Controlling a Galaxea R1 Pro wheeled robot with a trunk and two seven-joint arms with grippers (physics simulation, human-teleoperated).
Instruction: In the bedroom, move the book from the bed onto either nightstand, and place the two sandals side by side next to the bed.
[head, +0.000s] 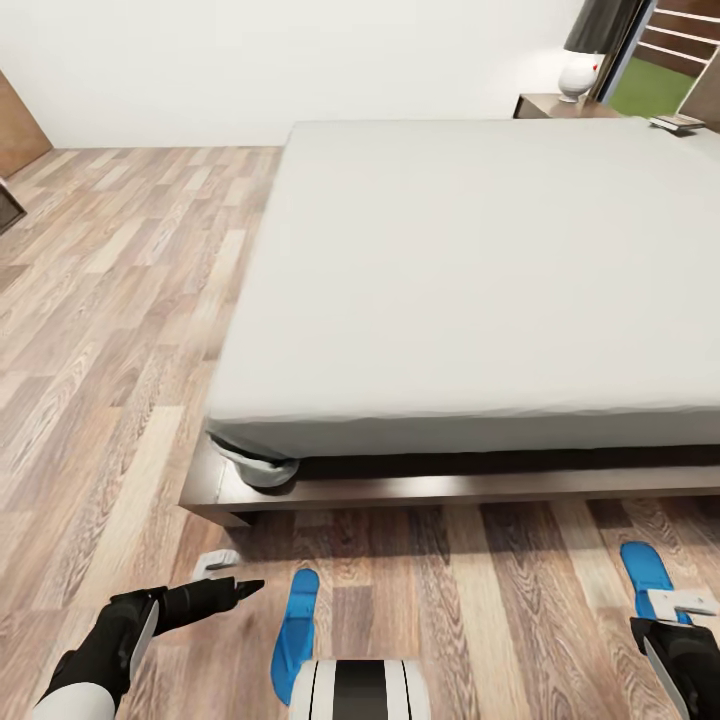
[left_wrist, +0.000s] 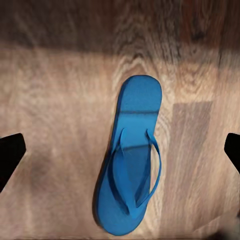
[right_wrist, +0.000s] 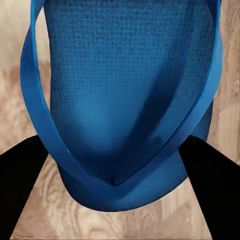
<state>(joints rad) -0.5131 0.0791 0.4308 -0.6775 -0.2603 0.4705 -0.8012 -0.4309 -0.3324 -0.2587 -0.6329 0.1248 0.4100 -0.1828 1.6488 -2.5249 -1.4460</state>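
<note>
The bed has a white mattress on a dark wooden frame, with the book lying at its far right corner. Beyond it stands a nightstand with a white lamp. Two blue sandals lie on the plank floor in front of the bed. My left gripper hovers open beside the left sandal, which sits between its spread fingertips in the left wrist view. My right gripper is at the toe end of the right sandal, its fingers pressed against both sides of the sole.
The bed frame's low ledge juts out just beyond the sandals. A grey bundle sits on its left corner. Open plank floor stretches to the left, and a dark cabinet edge shows at far left.
</note>
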